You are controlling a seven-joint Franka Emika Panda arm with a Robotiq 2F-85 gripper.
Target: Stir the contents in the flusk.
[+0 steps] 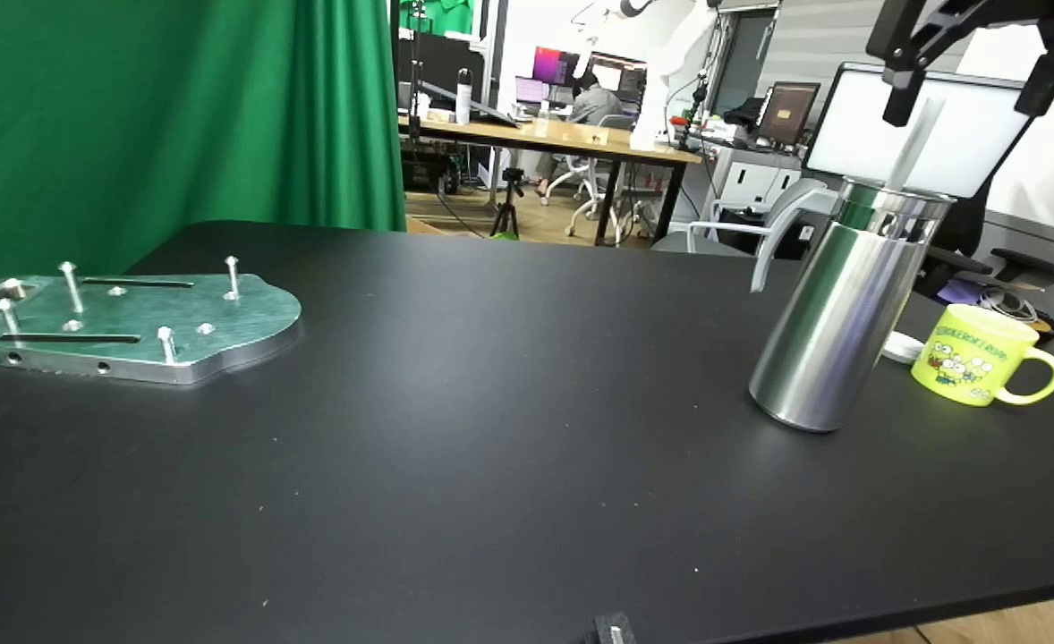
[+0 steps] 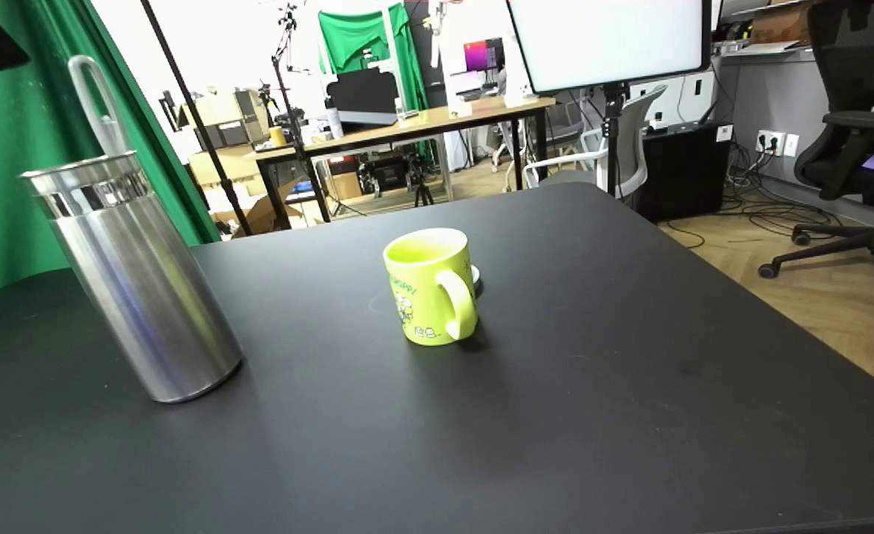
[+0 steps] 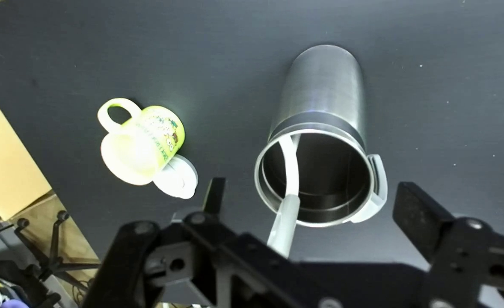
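Note:
The flusk, a shiny steel flask [image 1: 840, 322] [image 2: 148, 289] [image 3: 327, 85] with a light grey side handle [image 1: 782, 234] [image 3: 378, 188], stands on the black table. A whitish utensil [image 1: 916, 148] [image 2: 94, 104] [image 3: 292, 175] leans in its mouth, with its looped handle sticking out above the rim. The flask's inside looks dark in the wrist view; its contents cannot be told. My gripper [image 1: 965, 112] [image 3: 310, 188] is open and empty above the flask, fingers spread wide. The utensil shows between the fingers, closer to one, not held. Its top end is hidden behind the gripper in the wrist view.
A yellow-green mug [image 1: 974, 358] [image 2: 429, 289] [image 3: 158, 132] stands beside the flask, with a white round lid [image 1: 901, 347] [image 3: 178, 176] against it. A metal plate with upright bolts [image 1: 151, 322] lies at the table's left end in the first exterior view. A large monitor [image 1: 930, 134] stands behind the table.

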